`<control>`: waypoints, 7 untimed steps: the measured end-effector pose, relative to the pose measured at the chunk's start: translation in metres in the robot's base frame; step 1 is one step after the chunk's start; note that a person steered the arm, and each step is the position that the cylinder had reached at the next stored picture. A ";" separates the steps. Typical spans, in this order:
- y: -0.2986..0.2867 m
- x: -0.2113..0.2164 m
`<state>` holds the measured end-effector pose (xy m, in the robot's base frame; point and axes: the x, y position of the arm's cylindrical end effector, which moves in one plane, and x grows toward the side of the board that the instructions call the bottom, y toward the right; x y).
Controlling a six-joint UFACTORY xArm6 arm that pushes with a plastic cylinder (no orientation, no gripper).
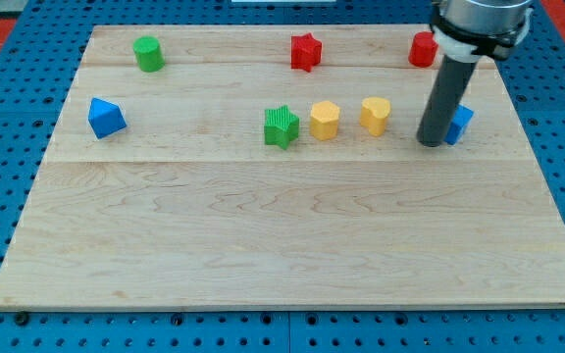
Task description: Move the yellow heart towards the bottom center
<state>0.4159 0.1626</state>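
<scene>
The yellow heart [376, 115] lies on the wooden board [282, 245], right of centre in the upper half. My tip [430, 143] rests on the board to the right of the heart, a small gap apart from it. A blue block [462, 122] sits just right of the rod, partly hidden behind it, so its shape is unclear. A yellow hexagon [325, 120] lies just left of the heart.
A green star [282, 126] sits left of the yellow hexagon. A red star [305, 51], a green cylinder [148, 53] and a red block [420, 49], partly hidden by the arm, line the top edge. A blue triangular block [106, 118] lies at the left.
</scene>
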 end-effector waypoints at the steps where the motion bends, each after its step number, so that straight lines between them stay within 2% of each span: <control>1: 0.001 -0.047; 3: -0.073 -0.047; 7: -0.081 -0.046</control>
<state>0.3700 0.0817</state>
